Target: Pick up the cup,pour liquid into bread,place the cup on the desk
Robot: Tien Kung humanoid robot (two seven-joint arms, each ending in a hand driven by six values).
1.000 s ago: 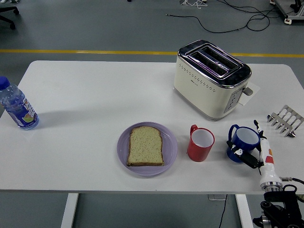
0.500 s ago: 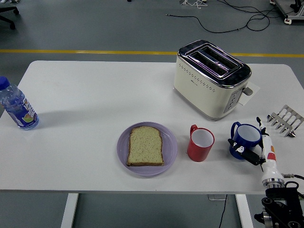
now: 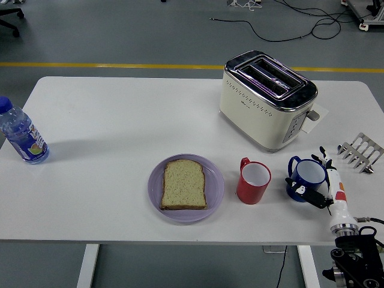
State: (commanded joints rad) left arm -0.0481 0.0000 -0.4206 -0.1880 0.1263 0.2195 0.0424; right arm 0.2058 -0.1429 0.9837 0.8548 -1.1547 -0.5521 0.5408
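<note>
— Head view first: what is seen, taking the biggest thing first?

— A white bench (image 3: 120,120) is spread across most of the frame, with grey floor and a yellow line beyond its far edge. On its far right part a cream toaster (image 3: 268,99) with a chrome top is stood at an angle, its two slots showing.

— And nearer the front?

— A lilac plate (image 3: 186,188) is set near the front edge, about mid-width, and a slice of bread (image 3: 184,184) is laid flat on it. At the far left edge a water bottle (image 3: 20,134) with a blue cap is stood upright, well apart from everything else. Just right of the plate a red cup (image 3: 252,180) is stood upright, its white inside seen and its handle turned to the left.

— Where is the blue cup?

— The blue cup (image 3: 306,178) is placed right of the red one, near the front right corner, upright; whether its base is touching the bench cannot be told. A small metal rack (image 3: 360,152) is seen beyond it, by the right edge.

— And the robot's hand?

— The right hand (image 3: 324,183) is brought in from the lower right corner. Its fingers (image 3: 333,183) are opened out beyond the blue cup's right side, with a dark digit pressed against the cup's near wall, and the cup is being let go. No left hand is shown.
</note>
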